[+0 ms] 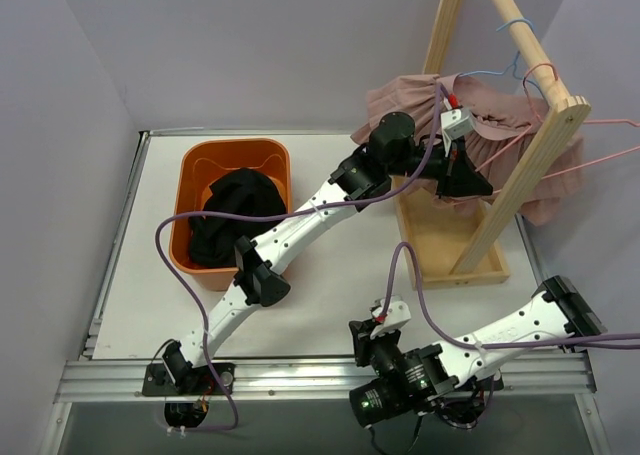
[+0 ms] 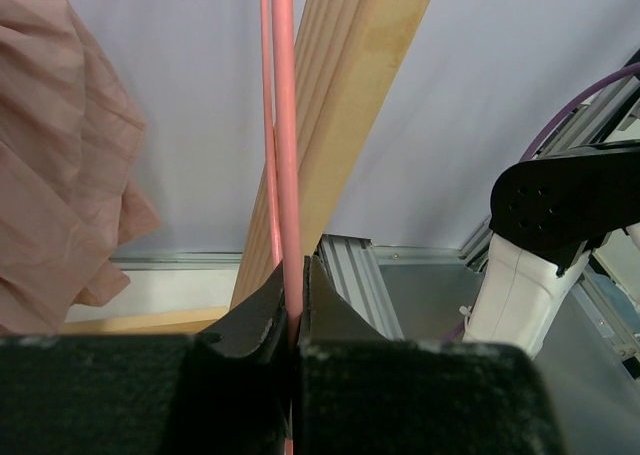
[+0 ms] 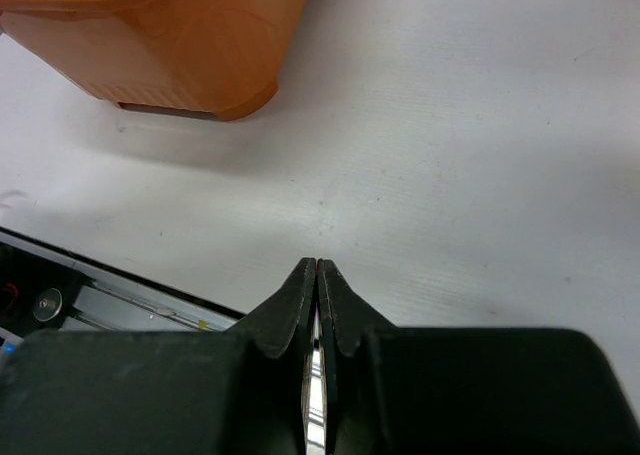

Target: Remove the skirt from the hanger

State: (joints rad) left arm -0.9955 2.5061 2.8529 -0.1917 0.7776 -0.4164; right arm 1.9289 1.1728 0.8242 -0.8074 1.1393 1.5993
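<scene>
The pink skirt [image 1: 420, 100] hangs bunched on a pink wire hanger [image 1: 560, 160] over the wooden rack's rail [image 1: 525, 45]. It also shows at the left of the left wrist view [image 2: 50, 175]. My left gripper [image 1: 478, 183] reaches up to the rack, just in front of the skirt. Its jaws are shut on the hanger's pink wire [image 2: 285, 125], which runs straight up from between the fingertips [image 2: 293, 275]. My right gripper [image 1: 363, 341] is shut and empty, low over the table's near edge [image 3: 317, 270].
An orange basket [image 1: 197, 170] holding black clothes stands at the back left, and its side shows in the right wrist view [image 3: 170, 35]. The rack's slanted wooden post [image 1: 520, 190] and base tray [image 1: 440, 245] stand at the right. A blue hanger hook [image 1: 515, 50] sits on the rail.
</scene>
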